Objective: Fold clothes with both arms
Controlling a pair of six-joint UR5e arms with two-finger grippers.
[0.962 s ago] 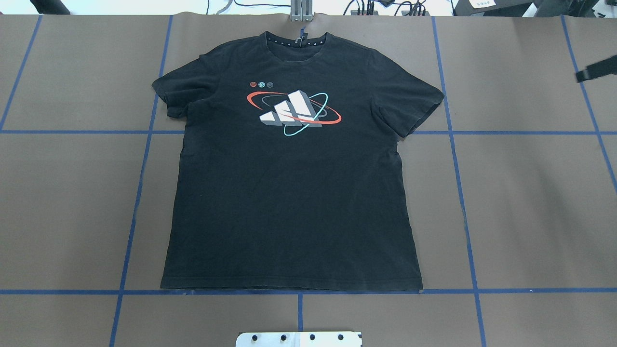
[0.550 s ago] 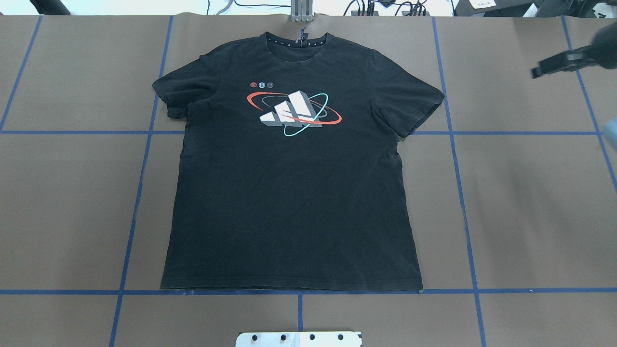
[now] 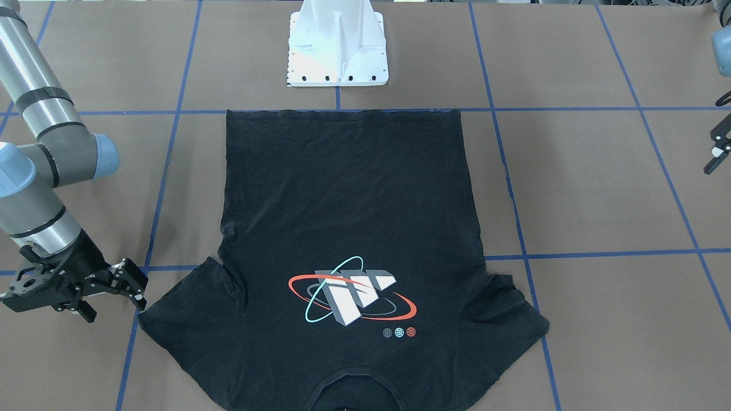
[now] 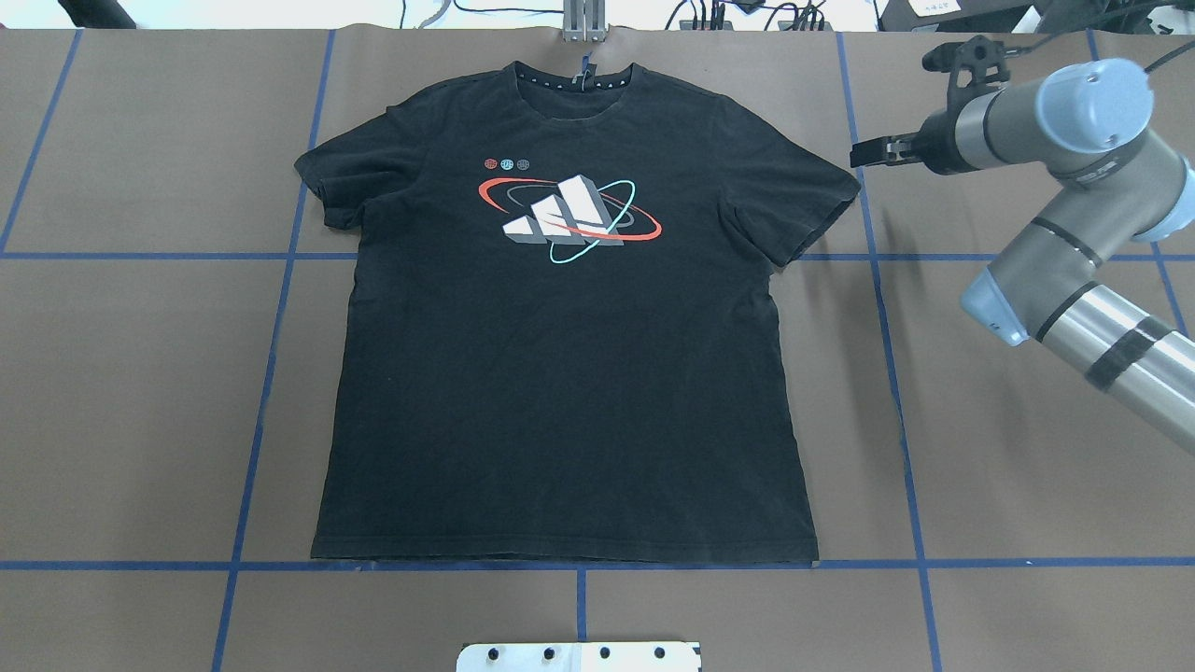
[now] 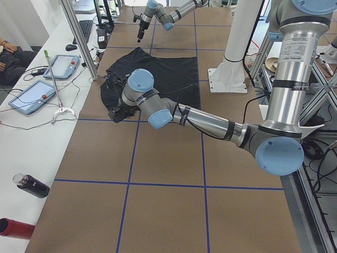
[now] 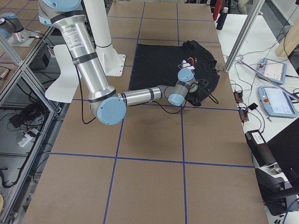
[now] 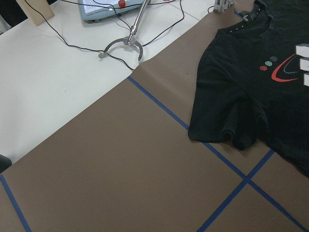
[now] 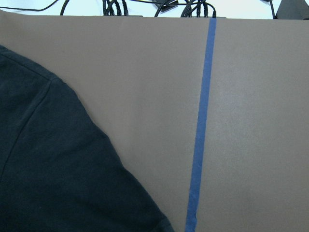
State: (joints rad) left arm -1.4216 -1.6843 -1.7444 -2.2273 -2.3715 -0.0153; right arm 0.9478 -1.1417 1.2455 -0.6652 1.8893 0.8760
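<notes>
Evidently the right arm (image 4: pixel 1064 215) has swung in from the upper right of the overhead view within the last second; before that only its tip showed at that edge. The right tool (image 4: pixel 868 154) is now just beside the sleeve (image 4: pixel 803 201) on that side, clear of the cloth, with its fingers spread. The left tool (image 3: pixel 717 149) is well apart from the garment, at the right edge of the front-facing view; it is open.

The T-shirt (image 4: pixel 560 373) lies flat and print-up at the centre of the table (image 4: pixel 1027 420). Its collar is toward the top of the overhead frame and its hem along a blue tape line (image 4: pixel 1027 563). No fold is made. In my judgement the approach to a first sleeve grasp is under way.

Brown paper gridded with blue tape covers the table. A white pedestal (image 3: pixel 337 45) stands beyond the hem. A white bench alongside carries tablets (image 5: pixel 31 97), cables and bottles (image 5: pixel 32 185).
</notes>
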